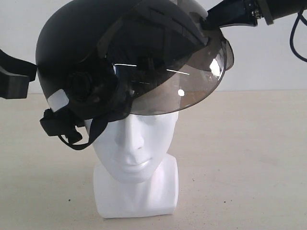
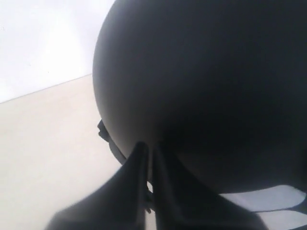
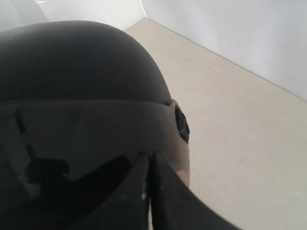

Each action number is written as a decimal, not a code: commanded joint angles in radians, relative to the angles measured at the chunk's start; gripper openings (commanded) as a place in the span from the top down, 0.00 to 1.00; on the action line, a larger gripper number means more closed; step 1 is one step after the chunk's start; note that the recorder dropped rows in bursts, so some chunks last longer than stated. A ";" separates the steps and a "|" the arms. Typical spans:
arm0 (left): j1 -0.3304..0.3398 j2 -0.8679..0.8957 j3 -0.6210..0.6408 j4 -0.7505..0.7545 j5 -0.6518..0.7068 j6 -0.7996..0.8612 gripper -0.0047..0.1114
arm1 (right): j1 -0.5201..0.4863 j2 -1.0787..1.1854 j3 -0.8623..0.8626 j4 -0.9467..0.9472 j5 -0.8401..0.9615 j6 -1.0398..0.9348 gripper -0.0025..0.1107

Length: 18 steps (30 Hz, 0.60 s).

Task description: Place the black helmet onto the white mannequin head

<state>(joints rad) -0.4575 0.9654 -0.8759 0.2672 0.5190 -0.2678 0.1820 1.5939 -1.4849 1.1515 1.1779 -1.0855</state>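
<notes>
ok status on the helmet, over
left pincer shut at black helmet, right pincer shut at its visor. helmet tilted over white mannequin head, face uncovered. nothing in the way.

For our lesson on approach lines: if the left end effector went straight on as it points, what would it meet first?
The matte black dome-shaped helmet: the shut left end effector points straight at its shell, tips seemingly against it, though contact is hard to confirm.

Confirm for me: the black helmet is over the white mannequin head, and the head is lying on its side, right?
Not lying on its side: the exterior view shows the white mannequin head standing upright on its base, with the black helmet over it.
</notes>
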 commanded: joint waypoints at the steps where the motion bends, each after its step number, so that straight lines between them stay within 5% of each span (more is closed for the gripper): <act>1: -0.001 0.047 0.004 -0.020 -0.104 -0.009 0.92 | 0.013 -0.036 -0.004 -0.021 0.043 0.038 0.98; 18: 0.062 0.102 0.004 -0.005 -0.164 -0.001 0.92 | 0.098 -0.072 0.017 -0.140 0.043 0.171 0.98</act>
<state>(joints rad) -0.3997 1.0475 -0.8759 0.3138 0.4115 -0.2718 0.2600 1.5437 -1.4913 1.0230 1.1199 -0.9287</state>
